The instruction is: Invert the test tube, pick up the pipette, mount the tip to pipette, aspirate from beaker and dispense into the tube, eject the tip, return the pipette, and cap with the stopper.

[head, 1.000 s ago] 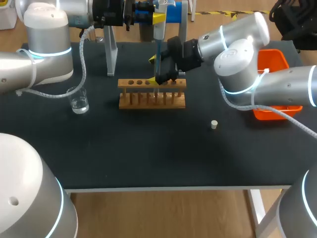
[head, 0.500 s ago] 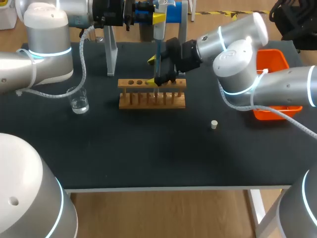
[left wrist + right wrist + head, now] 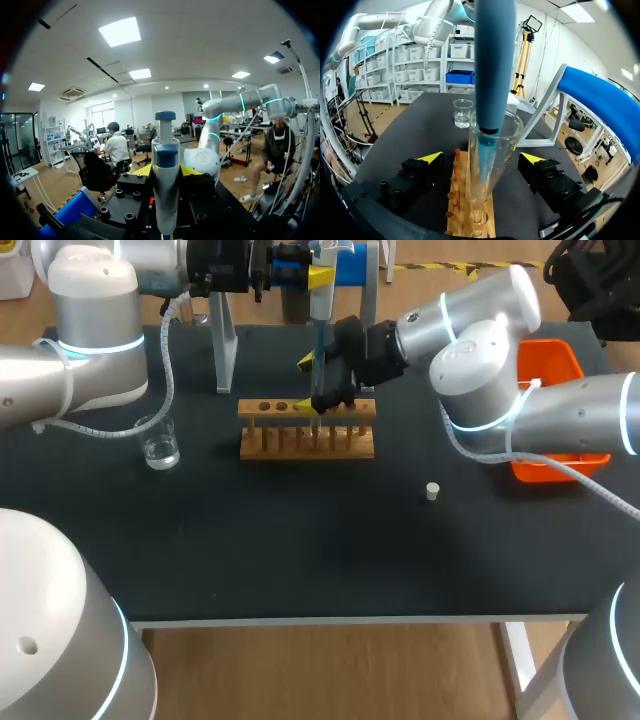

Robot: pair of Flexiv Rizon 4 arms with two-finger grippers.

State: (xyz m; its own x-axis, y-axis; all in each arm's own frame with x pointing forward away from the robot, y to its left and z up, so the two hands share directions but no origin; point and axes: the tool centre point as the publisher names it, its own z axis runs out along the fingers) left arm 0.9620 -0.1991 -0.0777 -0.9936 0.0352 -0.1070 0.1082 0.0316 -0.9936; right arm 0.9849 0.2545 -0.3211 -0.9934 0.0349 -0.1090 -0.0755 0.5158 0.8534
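Note:
My left gripper [image 3: 318,278] hangs high over the back of the table, shut on the grey-and-blue pipette [image 3: 165,190]. Its blue shaft [image 3: 319,350] runs straight down, and in the right wrist view the pipette tip [image 3: 487,155] sits inside the mouth of the clear test tube [image 3: 495,150]. The tube stands upright in the wooden rack [image 3: 307,430]. My right gripper [image 3: 481,158] is open, one yellow-tipped finger on either side of the tube and neither touching it. The glass beaker [image 3: 160,445] holds a little clear liquid left of the rack. The white stopper [image 3: 432,491] lies to the right of the rack.
An orange bin [image 3: 555,370] sits at the table's right edge behind my right arm. The pipette stand [image 3: 224,350], with grey legs and a blue top, is at the back behind the rack. The front half of the table is bare black mat.
My right gripper has edged slightly left beside the tube. The left arm and the pipette have stayed still.

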